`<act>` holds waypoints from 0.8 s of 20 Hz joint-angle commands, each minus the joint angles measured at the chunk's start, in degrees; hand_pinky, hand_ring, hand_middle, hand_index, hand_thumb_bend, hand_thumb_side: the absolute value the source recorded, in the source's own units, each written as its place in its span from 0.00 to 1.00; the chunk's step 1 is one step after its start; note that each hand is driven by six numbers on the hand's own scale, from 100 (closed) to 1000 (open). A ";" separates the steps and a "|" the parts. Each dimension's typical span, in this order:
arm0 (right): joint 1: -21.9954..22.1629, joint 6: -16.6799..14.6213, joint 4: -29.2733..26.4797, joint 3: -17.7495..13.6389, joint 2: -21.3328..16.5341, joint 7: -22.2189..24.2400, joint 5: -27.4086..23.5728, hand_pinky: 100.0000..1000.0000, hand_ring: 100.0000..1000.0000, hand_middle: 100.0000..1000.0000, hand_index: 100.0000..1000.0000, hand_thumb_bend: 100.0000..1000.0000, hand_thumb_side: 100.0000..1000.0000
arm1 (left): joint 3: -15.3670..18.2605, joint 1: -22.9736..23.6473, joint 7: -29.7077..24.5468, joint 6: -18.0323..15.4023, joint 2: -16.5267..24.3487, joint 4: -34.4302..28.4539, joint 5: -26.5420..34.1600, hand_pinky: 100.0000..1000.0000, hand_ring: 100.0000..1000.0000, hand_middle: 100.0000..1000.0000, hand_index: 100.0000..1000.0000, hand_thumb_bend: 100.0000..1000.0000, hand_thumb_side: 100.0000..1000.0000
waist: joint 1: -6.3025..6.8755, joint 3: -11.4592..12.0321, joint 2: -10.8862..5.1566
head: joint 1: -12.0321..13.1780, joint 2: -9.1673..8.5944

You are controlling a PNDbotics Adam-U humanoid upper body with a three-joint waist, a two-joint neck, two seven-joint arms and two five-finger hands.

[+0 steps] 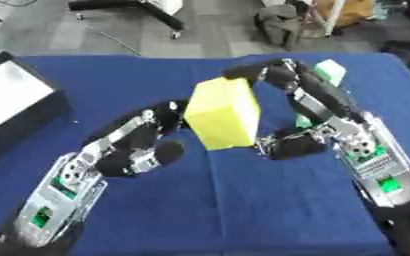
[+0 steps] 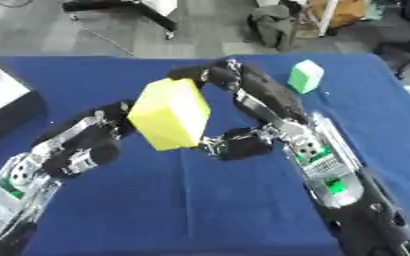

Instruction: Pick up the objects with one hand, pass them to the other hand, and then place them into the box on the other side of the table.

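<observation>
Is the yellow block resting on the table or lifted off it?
Lifted: the yellow block hangs tilted above the blue table, held in the right hand.

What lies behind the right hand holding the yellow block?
A small green block stands on the blue table behind the right hand. In the left eye view, that hand covers part of it.

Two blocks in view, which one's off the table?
The yellow block, held up by the right hand. The smaller green block sits on the cloth behind.
</observation>
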 commanded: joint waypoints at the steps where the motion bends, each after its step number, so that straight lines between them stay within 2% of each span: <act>1: -0.91 -0.08 -1.16 0.18 -0.01 0.46 -0.59 0.60 0.53 0.41 0.55 0.00 0.00 | -0.26 -1.42 0.24 -0.16 -0.82 -0.49 1.43 0.94 0.73 0.65 0.89 0.53 0.65 | -0.02 -0.08 -0.63 | -0.23 -0.14; 6: -1.14 -0.24 -1.16 0.51 0.67 0.85 -1.10 0.60 0.53 0.41 0.54 0.00 0.00 | -0.43 -1.78 1.51 0.38 -1.60 0.60 1.31 0.94 0.73 0.65 0.89 0.52 0.67 | -0.08 -0.14 -0.61 | -0.23 -0.14; 16: -1.51 -0.60 -1.16 0.76 1.24 1.46 -1.86 0.60 0.53 0.41 0.54 0.00 0.00 | -0.49 -2.32 4.96 0.88 -3.18 3.80 -4.50 0.95 0.75 0.68 0.89 0.51 0.72 | -0.13 -0.33 -0.65 | -0.13 -0.14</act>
